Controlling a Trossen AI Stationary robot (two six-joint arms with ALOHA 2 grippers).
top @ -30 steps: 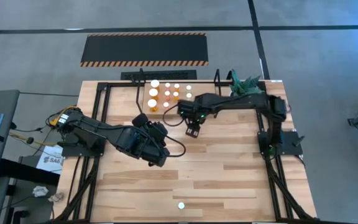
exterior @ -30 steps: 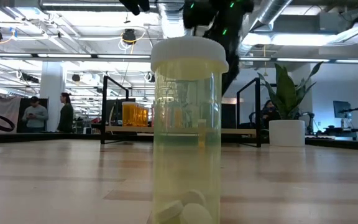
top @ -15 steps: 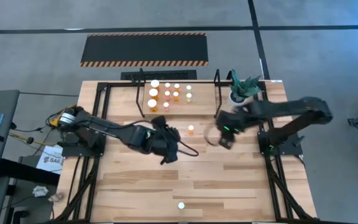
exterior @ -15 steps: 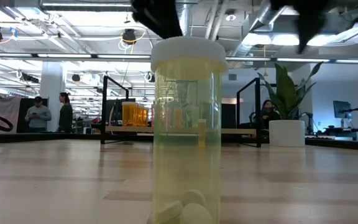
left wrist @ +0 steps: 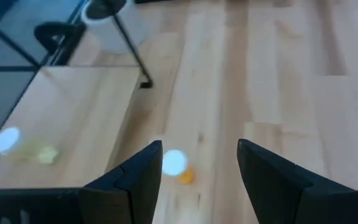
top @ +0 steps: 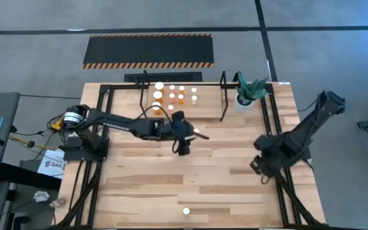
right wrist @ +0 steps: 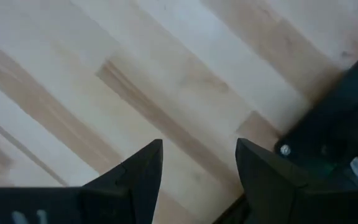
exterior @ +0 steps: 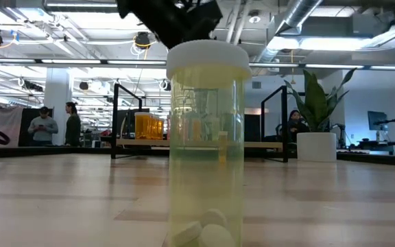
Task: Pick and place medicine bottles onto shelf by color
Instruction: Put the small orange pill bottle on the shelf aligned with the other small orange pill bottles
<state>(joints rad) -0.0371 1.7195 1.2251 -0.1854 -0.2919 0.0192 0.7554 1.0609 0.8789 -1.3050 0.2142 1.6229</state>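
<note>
1. The left gripper (left wrist: 199,163) is held open and empty above an orange medicine bottle (left wrist: 178,166) on the tabletop (top: 222,172) (just in front of the shelf (top: 222,96)).
2. The right gripper (right wrist: 199,163) is seen open, holding nothing, near the tabletop's right edge.
3. A pale bottle (exterior: 208,144) stands alone near the front edge.

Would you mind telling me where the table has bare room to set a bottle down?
The wide wood between the left gripper, the right gripper and the lone bottle at the near edge is bare. The shelf is crowded at its left with bottles; its right end shows open floor.
</note>
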